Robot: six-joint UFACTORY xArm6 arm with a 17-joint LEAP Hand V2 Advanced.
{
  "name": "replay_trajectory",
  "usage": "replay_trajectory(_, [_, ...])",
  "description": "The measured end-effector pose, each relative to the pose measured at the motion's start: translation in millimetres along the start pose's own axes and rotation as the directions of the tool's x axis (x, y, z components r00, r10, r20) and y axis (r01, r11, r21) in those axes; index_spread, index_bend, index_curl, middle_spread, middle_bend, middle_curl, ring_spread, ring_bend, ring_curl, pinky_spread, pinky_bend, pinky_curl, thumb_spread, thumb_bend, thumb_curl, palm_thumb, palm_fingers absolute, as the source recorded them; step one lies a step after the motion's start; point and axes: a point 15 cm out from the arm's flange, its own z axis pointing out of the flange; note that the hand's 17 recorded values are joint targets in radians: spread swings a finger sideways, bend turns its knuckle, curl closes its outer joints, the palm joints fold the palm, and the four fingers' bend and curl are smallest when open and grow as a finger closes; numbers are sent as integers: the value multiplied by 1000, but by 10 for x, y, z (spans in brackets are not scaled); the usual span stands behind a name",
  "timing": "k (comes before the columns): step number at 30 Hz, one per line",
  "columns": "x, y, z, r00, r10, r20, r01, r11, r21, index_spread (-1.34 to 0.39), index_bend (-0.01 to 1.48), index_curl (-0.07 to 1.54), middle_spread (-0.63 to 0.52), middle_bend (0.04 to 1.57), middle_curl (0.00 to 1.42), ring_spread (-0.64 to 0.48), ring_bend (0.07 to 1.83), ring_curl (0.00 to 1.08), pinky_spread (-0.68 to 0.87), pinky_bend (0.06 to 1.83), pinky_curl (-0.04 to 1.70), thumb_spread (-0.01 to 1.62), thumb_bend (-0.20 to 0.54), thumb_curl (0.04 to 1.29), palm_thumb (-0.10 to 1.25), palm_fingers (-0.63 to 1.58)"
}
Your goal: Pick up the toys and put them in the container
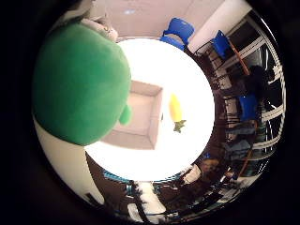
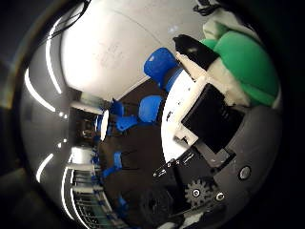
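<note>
Round white table [image 1: 187, 79]: carries an open beige container [image 1: 140, 115] near its middle, with blue chairs [image 1: 178, 30] standing beyond the table's far edge. Green plush toy [image 1: 79, 86]: close against the palm, raised above the table and overlapping the container's near side in view, clasped by the white-and-black hand [image 2: 205, 114], whose fingers curl against its green and cream body. Yellow toy with a green tip [image 1: 176, 112]: lying on the table just beside the container's wall, outside it.

The hand [image 2: 205, 124] is built of white and black blocky parts, with a small metal gear and round screws seen on its dark grey body.
</note>
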Motion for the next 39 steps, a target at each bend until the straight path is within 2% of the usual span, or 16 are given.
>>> replay_trajectory(1, [20, 13, 70, 1000, -2, 0, 2, 1000, -16, -240, 775, 748, -136, 1219, 654, -233, 1248, 686, -354, 1005, 908, 1168, -27, 562, 864, 1105])
replay_trajectory(4, [94, 97, 265, 1000, 2, 2, -2, 997, -75, -328, 397, 672, -184, 981, 578, -252, 1192, 618, -503, 1007, 804, 1169, -26, 538, 773, 728])
replay_trajectory(6, [145, 188, 352, 1000, -14, 7, 15, 992, -122, -422, 369, 625, -187, 824, 519, -228, 1073, 562, -394, 871, 777, 1203, -22, 517, 739, 362])
replay_trajectory(9, [227, 339, 427, 999, -36, 19, 39, 981, -190, -494, 392, 560, -129, 640, 439, -94, 896, 474, -47, 744, 740, 1242, -20, 478, 692, 146])
replay_trajectory(11, [276, 408, 429, 998, -54, 27, 59, 975, -216, -504, 380, 526, -93, 577, 408, -15, 798, 423, 130, 703, 700, 1252, -21, 460, 670, 91])
replay_trajectory(12, [298, 419, 424, 998, -61, 29, 66, 973, -220, -507, 353, 492, -70, 530, 385, 38, 738, 383, 247, 670, 656, 1251, -21, 446, 655, 81])
replay_trajectory(14, [372, 437, 376, 997, -69, 30, 74, 973, -220, -497, 298, 449, -46, 476, 359, 94, 682, 341, 370, 633, 602, 1247, -23, 425, 626, 91])
replay_trajectory(18, [556, 494, 204, 999, -44, 20, 47, 975, -215, -448, 197, 397, -30, 441, 343, 144, 625, 295, 461, 555, 524, 1235, -23, 380, 554, 149])
replay_trajectory(21, [772, 547, -46, 1000, -7, -10, 5, 982, -187, -411, 191, 385, -28, 407, 332, 160, 594, 271, 479, 494, 474, 1229, -19, 360, 534, 206])
replay_trajectory(28, [1719, 797, -406, 965, 25, -259, -81, 975, -208, -354, 169, 344, -31, 342, 317, 138, 585, 238, 457, 445, 406, 1206, -21, 330, 496, 278])
replay_trajectory(30, [1941, 839, -400, 954, 48, -296, -117, 969, -219, -318, 167, 333, -35, 339, 320, 121, 595, 232, 450, 437, 387, 1200, -20, 322, 483, 302])
replay_trajectory(36, [2485, 979, -464, 907, 283, -313, -339, 930, -143, -199, 145, 301, 41, 301, 317, 108, 643, 229, 436, 467, 363, 1209, -19, 305, 472, 276])
replay_trajectory(39, [2659, 945, -403, 894, 344, -287, -386, 917, -105, -175, 136, 280, 70, 276, 317, 133, 664, 231, 435, 513, 364, 1211, -19, 302, 468, 219])
